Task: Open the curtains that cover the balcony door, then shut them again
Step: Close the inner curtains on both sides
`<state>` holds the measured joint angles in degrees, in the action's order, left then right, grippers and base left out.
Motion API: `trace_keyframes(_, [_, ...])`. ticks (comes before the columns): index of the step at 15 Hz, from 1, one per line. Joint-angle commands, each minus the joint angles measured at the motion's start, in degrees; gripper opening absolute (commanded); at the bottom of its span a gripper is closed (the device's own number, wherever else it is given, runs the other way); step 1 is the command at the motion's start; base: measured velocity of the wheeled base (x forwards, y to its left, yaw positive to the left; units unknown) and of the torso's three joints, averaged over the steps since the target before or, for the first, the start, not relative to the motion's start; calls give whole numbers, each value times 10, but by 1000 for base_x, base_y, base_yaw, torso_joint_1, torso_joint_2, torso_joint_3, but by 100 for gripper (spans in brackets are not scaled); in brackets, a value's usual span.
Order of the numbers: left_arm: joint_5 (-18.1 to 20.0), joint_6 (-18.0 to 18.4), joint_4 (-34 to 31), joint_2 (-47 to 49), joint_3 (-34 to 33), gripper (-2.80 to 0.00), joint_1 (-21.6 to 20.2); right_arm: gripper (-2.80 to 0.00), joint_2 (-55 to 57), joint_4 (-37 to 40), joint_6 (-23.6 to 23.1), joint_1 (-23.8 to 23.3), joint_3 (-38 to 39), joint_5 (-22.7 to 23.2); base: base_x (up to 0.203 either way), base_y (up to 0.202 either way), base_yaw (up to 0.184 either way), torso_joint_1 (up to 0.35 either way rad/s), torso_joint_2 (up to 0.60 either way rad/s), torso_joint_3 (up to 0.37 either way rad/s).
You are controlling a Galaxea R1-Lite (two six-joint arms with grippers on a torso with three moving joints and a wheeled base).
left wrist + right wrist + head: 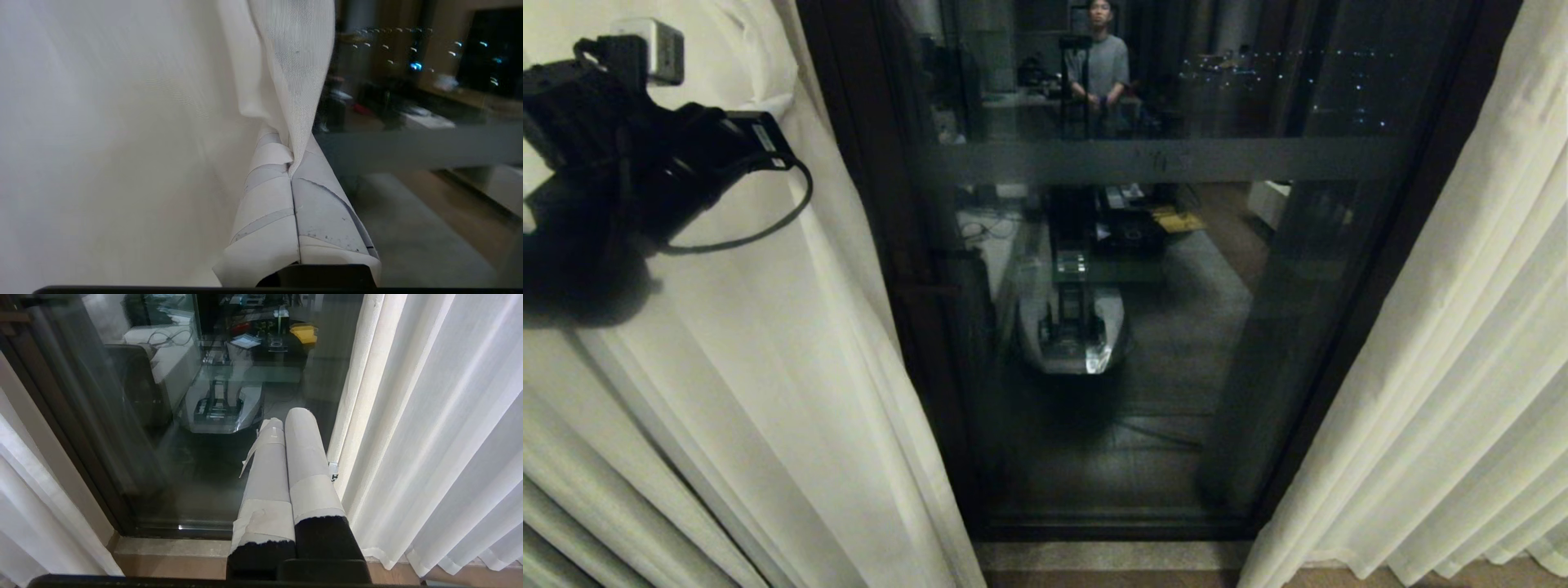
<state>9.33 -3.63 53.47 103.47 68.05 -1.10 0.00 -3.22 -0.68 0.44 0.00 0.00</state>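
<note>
At head height, left of centre, the left gripper (768,122) sits against the left curtain panel (768,343). Wrist cam shows its taped fingers (269,196) pressed fully together w/ a fold of the panel's inner edge (294,81) pinched between them. Right gripper (286,424) hangs in front of the glass, well above the floor, fingers together, holding nothing, just beside the right curtain panel (1445,351) but apart from it.

Both curtains are drawn aside; the balcony door (1143,269) shows between them: dark frame, reflective glass, frosted band (1160,159) across it. The glass mirrors the robot's base and a person standing behind, a room reflection only.

Step, as I judge it: opening looks done, and w/ the inner edge gripped the left arm is either finishing the pull outward or about to draw the panel back across the glass; can't tell which. Closing calls for keeping the pinch firm and sweeping toward the door's middle w/o snagging; the right panel needs its own grasp.

Writing: small white sticker on the left wrist (764,137), too small to read. No brand legible anywhere.
</note>
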Motion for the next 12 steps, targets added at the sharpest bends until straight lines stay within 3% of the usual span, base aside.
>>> trace_keyframes(1, [13, 0, 2, 8, 0, -280, 4, -280, 0, 0, 0, 0, 0, 0, 0, 0, 0, 0, 0, 0])
trace_keyframes(12, [16, 24, 8, 10, -2, -280, 34, -280, 0, 0, 0, 0, 0, 0, 0, 0, 0, 0, 0, 0])
